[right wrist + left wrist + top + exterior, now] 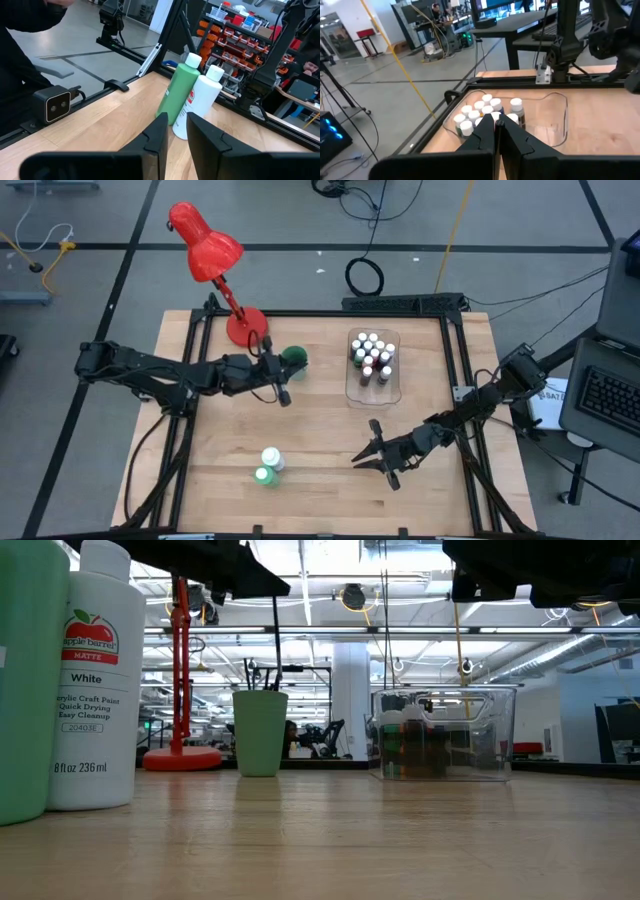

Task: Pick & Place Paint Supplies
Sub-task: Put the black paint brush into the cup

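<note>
Small paint bottles (pixel 371 357): white-capped, clustered in the clear tray (pixel 389 388) at mid-table; colours mostly hidden.
White bottle (pixel 271 458), green bottle (pixel 263 475): upright, touching, near the front edge.
Brushes (pixel 262 674): in the green cup (pixel 294 358), tips indistinct.
Left gripper (pixel 285 396): over the cup, fingers closed on a brush.
Right gripper (pixel 364 459): slightly parted, empty, facing the two bottles.
Red lamp (pixel 207 248): at the rear.

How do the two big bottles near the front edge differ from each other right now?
The green bottle is green; the white bottle is white with a printed red-apple label. In the right wrist view the green bottle looks a little taller. In the overhead view the green bottle sits nearer the table's front edge than the white bottle. Both stand upright, white-capped, side by side.
</note>
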